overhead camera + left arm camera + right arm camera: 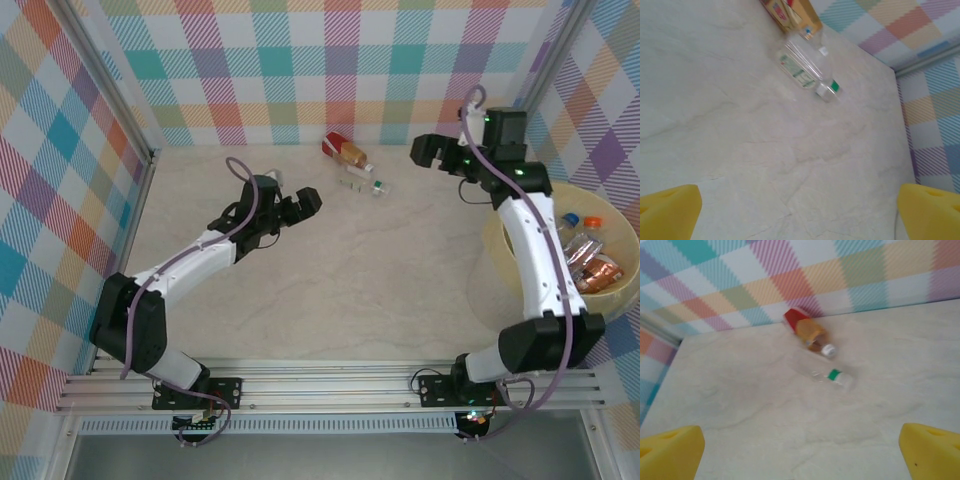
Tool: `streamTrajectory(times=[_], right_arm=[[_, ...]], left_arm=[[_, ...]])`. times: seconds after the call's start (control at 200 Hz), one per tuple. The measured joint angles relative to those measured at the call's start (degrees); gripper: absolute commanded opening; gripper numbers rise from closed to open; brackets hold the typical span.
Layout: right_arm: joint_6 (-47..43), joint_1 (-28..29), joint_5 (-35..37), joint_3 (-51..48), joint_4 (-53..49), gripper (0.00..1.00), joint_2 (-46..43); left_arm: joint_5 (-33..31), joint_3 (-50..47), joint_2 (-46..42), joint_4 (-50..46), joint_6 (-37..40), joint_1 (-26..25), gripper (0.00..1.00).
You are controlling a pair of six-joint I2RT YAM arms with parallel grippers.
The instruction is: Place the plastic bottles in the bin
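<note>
Plastic bottles (590, 265) lie heaped in the bin (612, 212), a round pale-yellow tub at the right edge of the table (350, 280), partly behind the right arm. Blue and orange caps show in the heap.

Two more bottles lie on their sides on the table, near the checked back wall (300, 70) and between the two grippers.
- Brown-liquid bottle (345, 152): red label, white cap, the closer of the two to the wall.
- Clear bottle (362, 183): green band by the cap, just beside the brown one on its near side. Cannot tell whether the two touch.

Left gripper (292, 203): over bare table, left of the two bottles and apart from them. Jaws are spread wide with nothing held. In the left wrist view the yellow pads (670, 210) sit at the lower corners with bare marbled surface between them. The clear bottle lies ahead near the top, the brown one at the top edge.

Right gripper (430, 150): near the back wall, right of the two bottles and apart from them. Jaws are spread wide with nothing held. In the right wrist view the yellow pads (932, 450) sit at the lower corners, and both bottles lie ahead at centre frame.
</note>
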Motion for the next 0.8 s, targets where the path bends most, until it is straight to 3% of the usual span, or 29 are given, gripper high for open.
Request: streamTrajectory(times=[0.335, 0.8], right_arm=[[-4.48, 6.14, -4.59, -0.5, 13.7, 1.0, 20.48], [-3.3, 8.52, -5.35, 32.11, 10.43, 1.0, 52.94]], left_arm=[[-8.9, -4.76, -5.14, -4.33, -1.73, 0.96, 1.0], [-13.73, -8.02, -7.02, -6.67, -3.02, 2.27, 1.0]])
